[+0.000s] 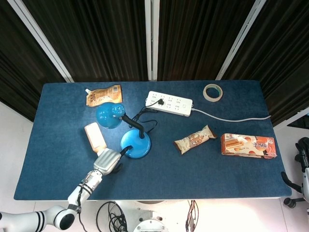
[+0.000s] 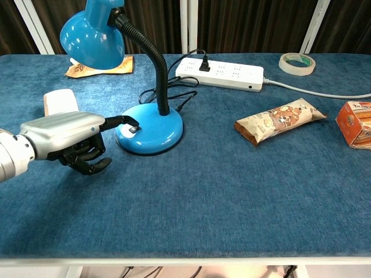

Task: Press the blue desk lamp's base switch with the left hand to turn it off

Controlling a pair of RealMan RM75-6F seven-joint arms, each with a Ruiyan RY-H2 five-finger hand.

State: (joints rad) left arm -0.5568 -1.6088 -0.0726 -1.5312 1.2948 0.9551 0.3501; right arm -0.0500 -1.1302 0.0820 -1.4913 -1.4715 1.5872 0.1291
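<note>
The blue desk lamp stands left of the table's middle, with its round base [image 1: 139, 144] [image 2: 156, 132] flat on the cloth and its shade [image 1: 109, 116] [image 2: 91, 36] bent down to the left. My left hand [image 1: 107, 161] [image 2: 65, 136] lies just left of the base. One finger reaches out and its tip [image 2: 131, 121] touches the small switch [image 2: 134, 129] on the base, while the other fingers are curled under and hold nothing. My right hand [image 1: 304, 162] shows only at the head view's right edge, off the table, with its fingers apart.
A white bottle [image 1: 95, 137] [image 2: 59, 102] lies close behind my left hand. The lamp's cord runs to a power strip [image 1: 169, 103] [image 2: 220, 72]. An orange pouch [image 1: 104, 94], a snack bar [image 1: 194, 139] [image 2: 278, 120], an orange box [image 1: 248, 145] and a tape roll [image 1: 213, 92] lie further off.
</note>
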